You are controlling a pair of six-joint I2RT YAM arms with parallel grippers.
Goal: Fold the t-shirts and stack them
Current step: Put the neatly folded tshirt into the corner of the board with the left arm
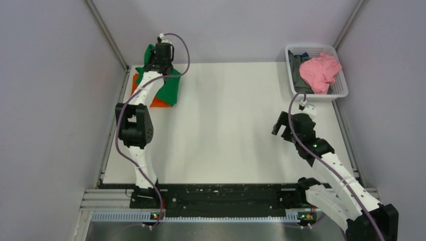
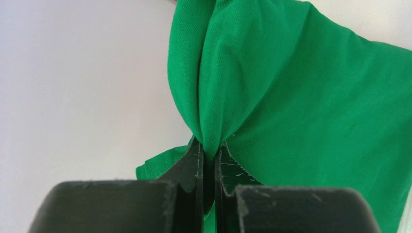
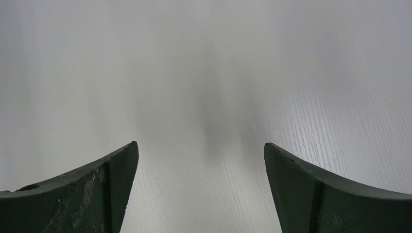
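Left fingers (image 2: 190,165) clamp a green t-shirt (image 2: 301,97) fold, held over the orange t-shirt (image 1: 160,103); right fingers (image 3: 97,189) gape empty, well apart from it.

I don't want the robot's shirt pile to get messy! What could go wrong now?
1. The left gripper pinches only a thin fold of the green t-shirt, so the cloth might slip out or bunch up.
2. The green t-shirt lies on the orange t-shirt near the far left corner of the table. A pull could drag the orange one askew or off the edge.
3. The right gripper is open over bare table, far away, so nothing holds the pile down.
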